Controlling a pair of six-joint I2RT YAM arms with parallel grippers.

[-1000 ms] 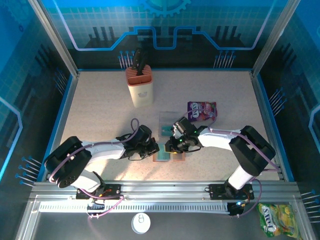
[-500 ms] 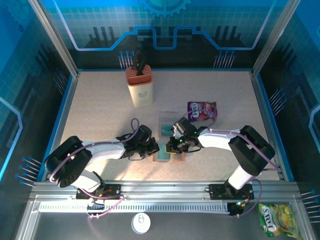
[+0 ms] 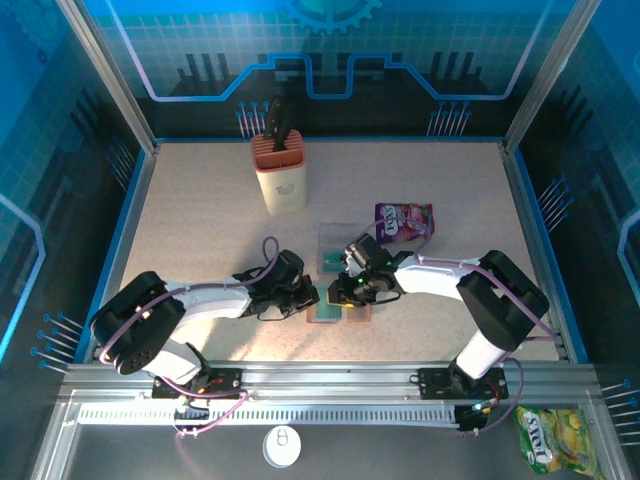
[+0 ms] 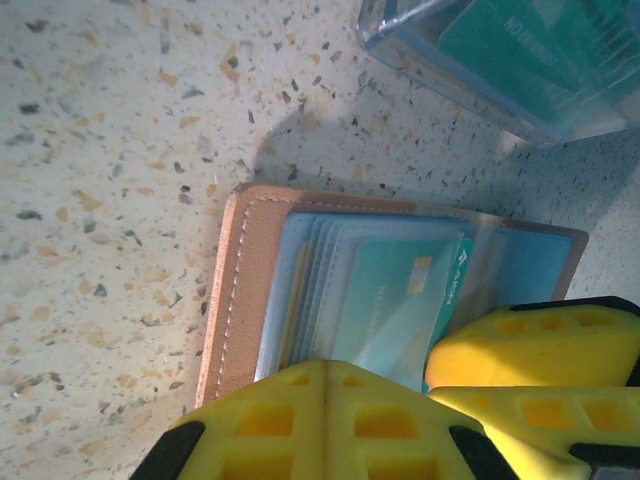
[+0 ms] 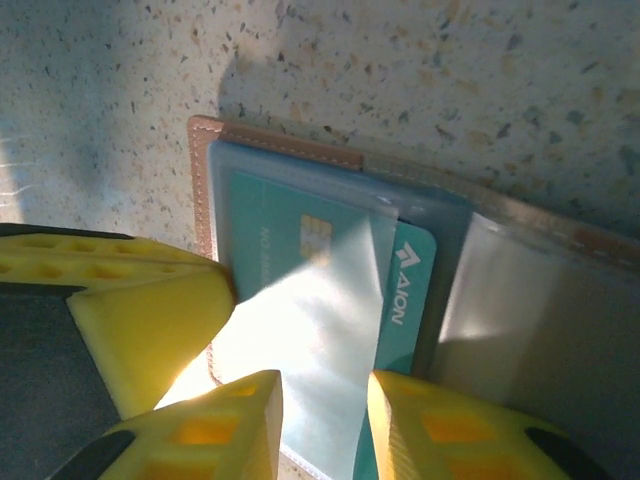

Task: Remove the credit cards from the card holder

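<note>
Small brown leather card holder [image 4: 240, 280] lies open near the middle of the table's [image 3: 200, 230] near edge, teal plastic credit cards [image 5: 275, 240] in its pockets. The closed left gripper [image 4: 325, 400] rests on one end; the right gripper [image 5: 325, 415], jaws slightly apart, straddles one card.

The card holder [image 5: 280, 148] lies open on the speckled surface [image 5: 450, 80], its tan stitched edge uppermost. A teal credit card [image 5: 265, 235] with a gold chip and white lettering sits under a clear pocket [image 5: 330, 300]. The right gripper [image 5: 325, 400] has its yellow fingers [image 5: 230, 420] slightly apart over the card's lower edge — another yellow pad [image 5: 140, 320] sits at the holder's left side.
</note>
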